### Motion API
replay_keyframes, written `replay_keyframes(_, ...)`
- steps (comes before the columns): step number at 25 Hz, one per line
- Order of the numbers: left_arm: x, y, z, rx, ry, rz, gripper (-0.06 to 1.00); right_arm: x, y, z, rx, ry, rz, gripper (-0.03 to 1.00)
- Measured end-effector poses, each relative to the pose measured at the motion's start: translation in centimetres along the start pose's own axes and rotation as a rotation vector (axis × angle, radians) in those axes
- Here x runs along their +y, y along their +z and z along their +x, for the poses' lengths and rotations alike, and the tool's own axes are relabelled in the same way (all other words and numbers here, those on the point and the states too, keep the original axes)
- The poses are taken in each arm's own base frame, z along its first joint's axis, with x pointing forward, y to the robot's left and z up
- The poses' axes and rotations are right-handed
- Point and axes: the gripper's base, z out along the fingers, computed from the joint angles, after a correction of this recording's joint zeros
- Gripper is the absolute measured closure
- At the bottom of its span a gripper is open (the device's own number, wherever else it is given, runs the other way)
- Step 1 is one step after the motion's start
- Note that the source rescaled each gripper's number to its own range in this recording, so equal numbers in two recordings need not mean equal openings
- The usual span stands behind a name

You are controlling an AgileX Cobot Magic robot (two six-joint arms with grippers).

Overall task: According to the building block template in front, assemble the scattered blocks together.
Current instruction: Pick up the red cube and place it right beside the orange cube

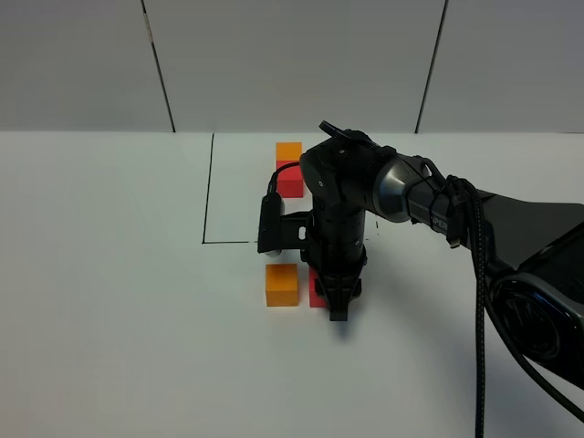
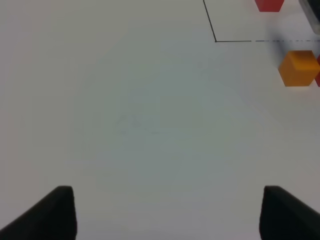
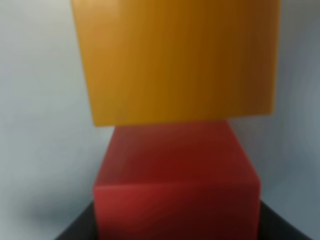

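The building block template, an orange cube [image 1: 289, 151] joined to a red cube [image 1: 290, 179], sits at the back inside a thin black drawn frame [image 1: 208, 192]. In front of that frame lie the scattered blocks. The loose orange cube [image 1: 281, 285] lies a small gap away from the loose red cube [image 1: 316, 291] on its right. My right gripper [image 1: 336, 306] points straight down and is shut on that red cube [image 3: 177, 190], with the orange cube [image 3: 175, 60] just beyond it. My left gripper [image 2: 170, 215] hovers open over bare table, well away from the orange cube [image 2: 298, 68].
The right arm [image 1: 429, 201] reaches in from the right edge, and its cable [image 1: 479, 301] hangs beside it. White table [image 1: 109, 301] spreads out left of the blocks. A grey panelled wall [image 1: 292, 64] runs behind the table.
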Motion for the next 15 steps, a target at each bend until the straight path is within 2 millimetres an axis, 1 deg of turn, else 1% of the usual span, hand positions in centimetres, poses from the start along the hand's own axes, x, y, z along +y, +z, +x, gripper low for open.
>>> replay_keyframes(15, 0.00, 0.00, 0.00, 0.000, 0.000, 0.000, 0.07, 0.32, 0.13, -0.63, -0.024, -0.003, -0.003, 0.78)
